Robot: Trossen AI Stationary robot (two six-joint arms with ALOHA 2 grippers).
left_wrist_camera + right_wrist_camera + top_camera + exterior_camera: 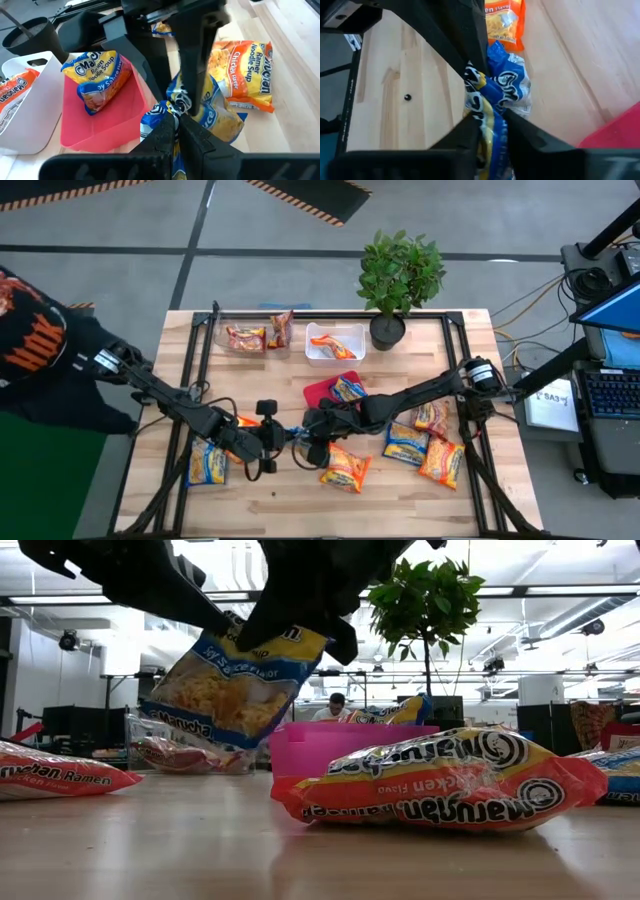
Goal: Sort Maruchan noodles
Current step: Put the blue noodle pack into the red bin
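Two sets of fingers grip one blue-and-yellow packet [232, 690] at the same time; it is a flat, crinkly plastic packet, held tilted above the counter [280, 495] near the centre of the high view. The left fingers [176, 119] are closed on one crumpled end of it; the right fingers [487, 117] are clamped on the same packet, its film bunched between them.

Three shallow rectangular trays stand toward 12 o'clock: a clear tray [222, 332] holding reddish-pink packets [246, 337]; a white tray [312, 355] holding an orange packet [338, 340]; a red tray [107, 132], glossy and smooth-walled, just beside the held packet toward 12 o'clock, with another blue-and-yellow packet [95, 80] lying in it.

Loose packets lie flat on the pale wood counter: an orange chicken-flavour packet [440, 790] at 6 o'clock of the centre; a cluster of orange and blue-and-yellow packets [425, 442] at 3 o'clock; one blue-and-yellow packet [207, 465] at 8 o'clock.

A potted plant [398, 275] in a dark round pot stands at 1 o'clock on the counter's far edge.
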